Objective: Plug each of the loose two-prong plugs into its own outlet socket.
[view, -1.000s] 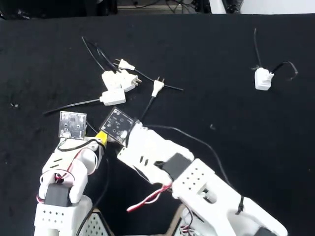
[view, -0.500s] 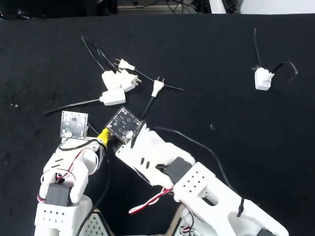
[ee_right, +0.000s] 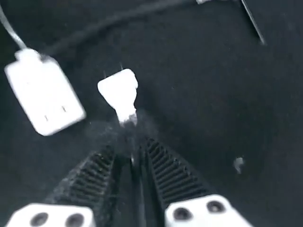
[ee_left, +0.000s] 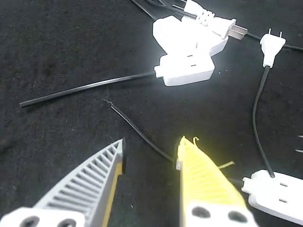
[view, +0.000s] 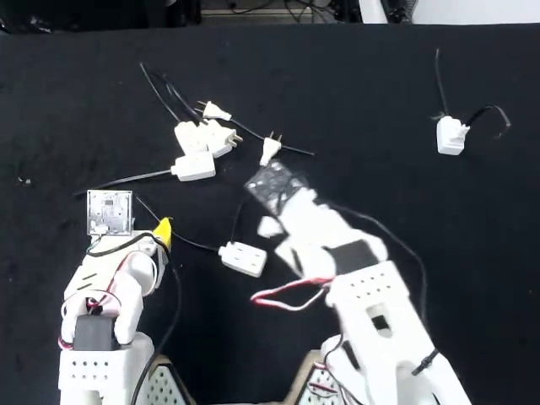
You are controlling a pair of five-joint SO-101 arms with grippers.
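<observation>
The right gripper (ee_right: 132, 144) holds its empty fingers shut over the tail of a white two-prong plug (ee_right: 118, 91), just beside the white outlet socket (ee_right: 45, 97) with two slots; the plug's prongs are too faint to make out. Near that socket, the left gripper (ee_left: 151, 149) holds its grey and yellow fingers apart over a thin black cable (ee_left: 142, 137), the socket there cut off at the edge.

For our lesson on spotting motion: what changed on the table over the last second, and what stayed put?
The right arm swung rightward, its right gripper shut and empty, uncovering a socket block it had hidden. The left arm edged left, left gripper open. The pile of plugs and the far socket stayed.
</observation>
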